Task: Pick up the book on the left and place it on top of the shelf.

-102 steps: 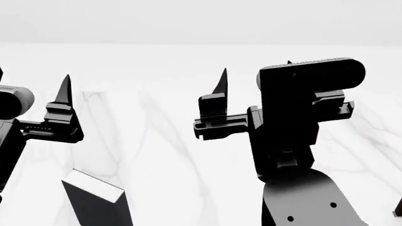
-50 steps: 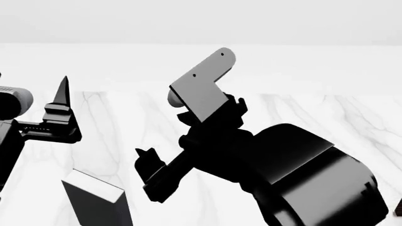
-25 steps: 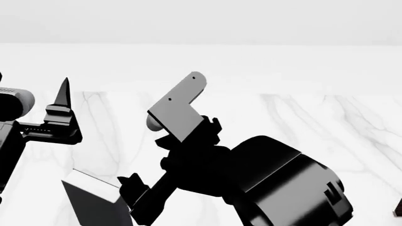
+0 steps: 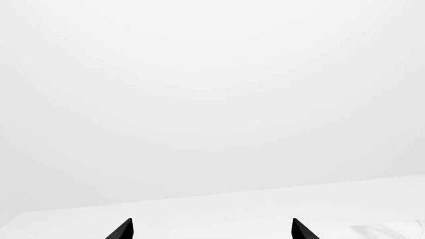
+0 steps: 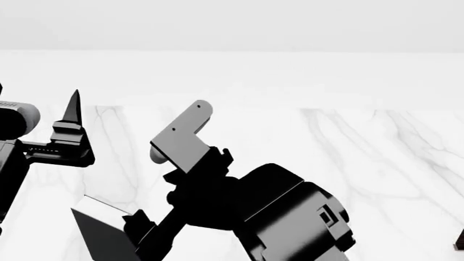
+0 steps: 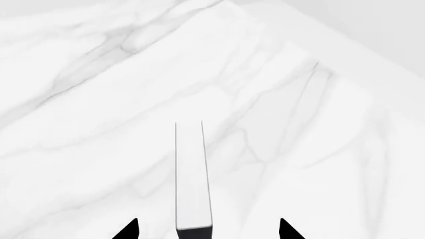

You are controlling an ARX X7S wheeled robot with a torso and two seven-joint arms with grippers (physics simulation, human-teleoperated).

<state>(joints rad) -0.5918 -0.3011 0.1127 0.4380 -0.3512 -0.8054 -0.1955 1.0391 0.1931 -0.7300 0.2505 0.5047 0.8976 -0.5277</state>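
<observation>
The book is seen at seven o'clock on the marble table. The right gripper is spread empty astride it; a skewed closure could topple it.

In the head view the book shows only as a dark wedge with a pale top edge; the picture's lower edge cuts it off, and the right gripper covers its right side. Whether that gripper touches the book cannot be told. The left gripper shows one pointed finger, the rest lost past the left edge. At the lower right corner a tiny dark sliver is perhaps the shelf, too little to tell. In the right wrist view the book appears edge-on, its lower end cut off.
</observation>
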